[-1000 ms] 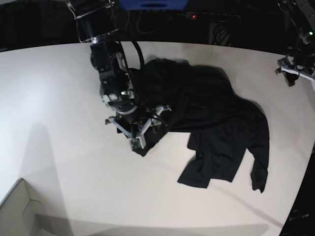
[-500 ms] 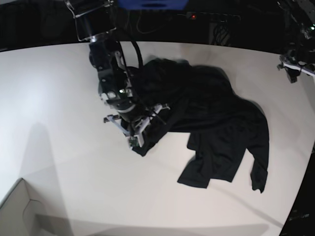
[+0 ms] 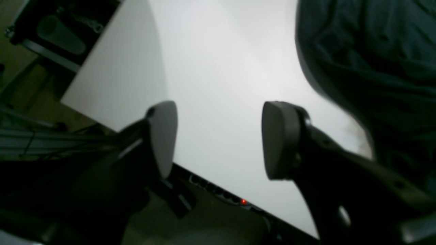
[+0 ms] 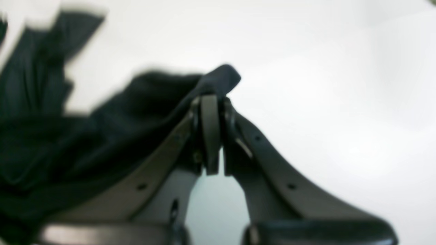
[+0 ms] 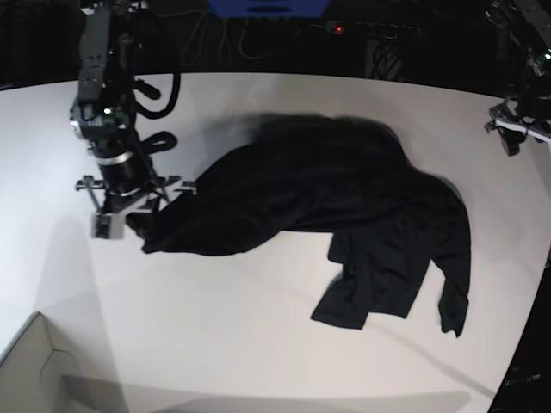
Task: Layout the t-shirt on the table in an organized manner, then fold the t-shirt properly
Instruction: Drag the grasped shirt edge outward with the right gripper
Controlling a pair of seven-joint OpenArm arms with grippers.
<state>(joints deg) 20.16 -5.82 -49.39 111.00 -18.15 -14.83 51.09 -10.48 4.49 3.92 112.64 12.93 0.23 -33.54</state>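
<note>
Base view: a plain black, thin-fabric t-shirt [image 5: 344, 215] lies crumpled on the large smooth white bench [image 5: 258, 344], spread from left of centre toward the right edge. One part is drawn out in a long tongue toward the left; another flap lies folded toward the near side at the lower right.

The right fingers [image 5: 129, 215], at the left of the base view, are pinched together on the leftward end of the shirt. In the right wrist view the two pads [image 4: 209, 132] meet face to face, with a small fold of black cloth [image 4: 218, 80] caught between them at their tips and the rest of the garment trailing off to the left.

The left fingers [image 3: 218, 139] hang over bare bench near its far right edge, partly open and holding nothing. The dark shirt [image 3: 371, 61] lies just beside them, apart from both pads.

A pale cardboard box corner [image 5: 34, 370] sits at the lower left.
</note>
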